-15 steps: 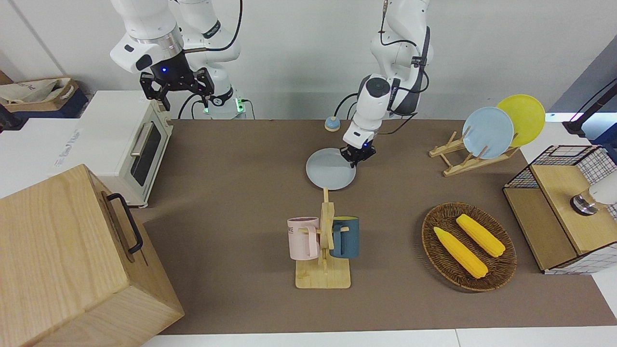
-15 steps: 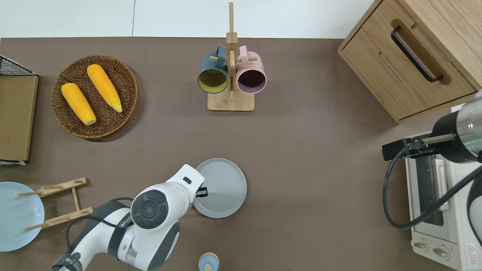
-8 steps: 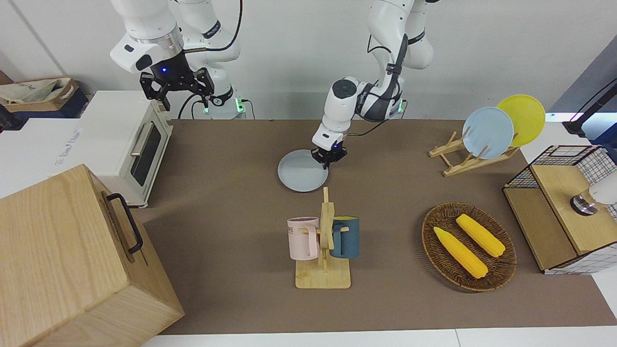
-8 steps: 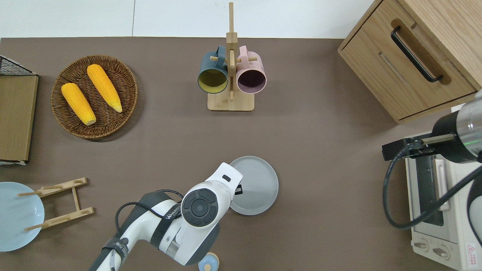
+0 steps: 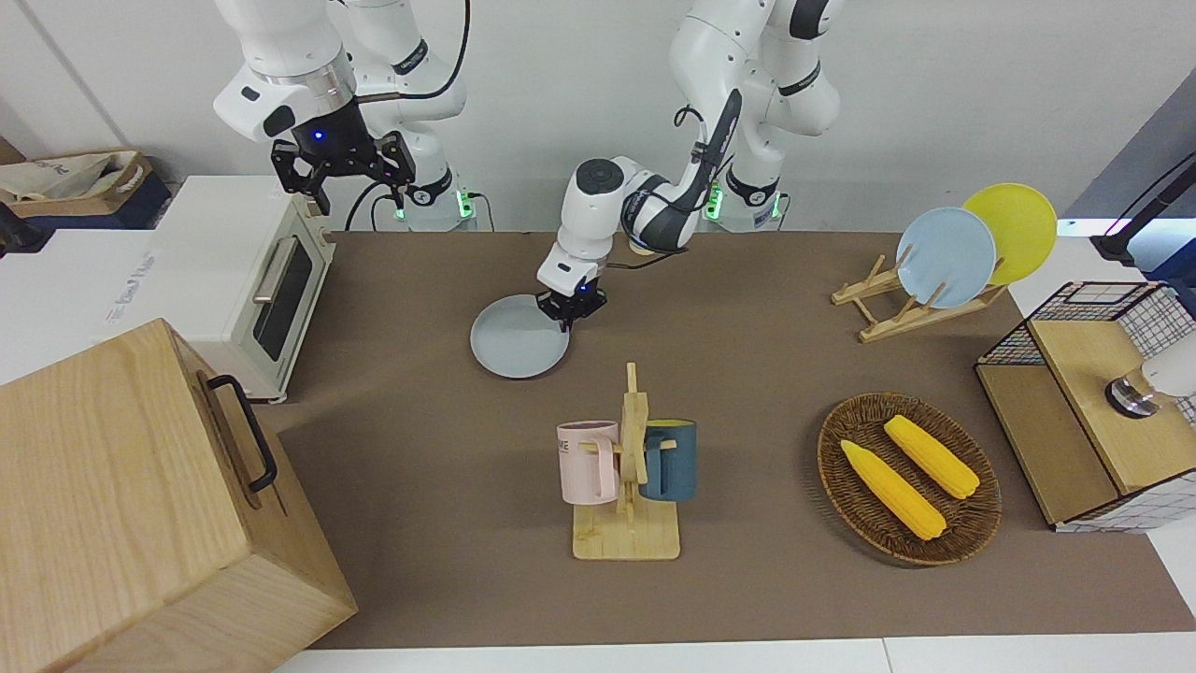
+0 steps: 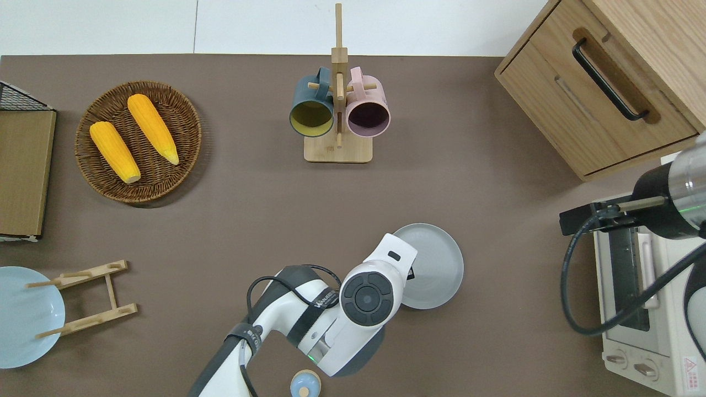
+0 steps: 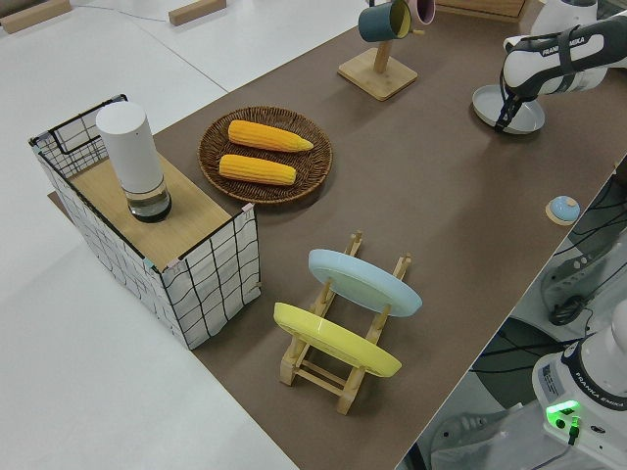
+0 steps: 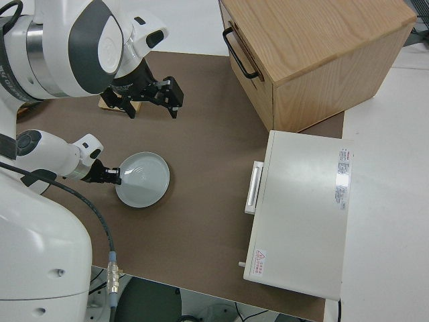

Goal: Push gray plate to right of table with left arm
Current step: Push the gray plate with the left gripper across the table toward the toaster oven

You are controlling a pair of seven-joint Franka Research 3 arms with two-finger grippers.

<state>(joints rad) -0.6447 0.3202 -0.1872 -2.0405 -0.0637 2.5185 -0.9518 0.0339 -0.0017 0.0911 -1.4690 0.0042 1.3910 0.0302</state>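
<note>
The left gripper is set low at the rim of the gray plate, on the plate's edge toward the left arm's end; whether its fingers are spread or pressed together cannot be told, as they are mostly hidden by the wrist. The plate lies flat on the table, nearer to the robots than the mug rack and apart from the white oven at the right arm's end. The right arm is parked, its gripper seen spread.
</note>
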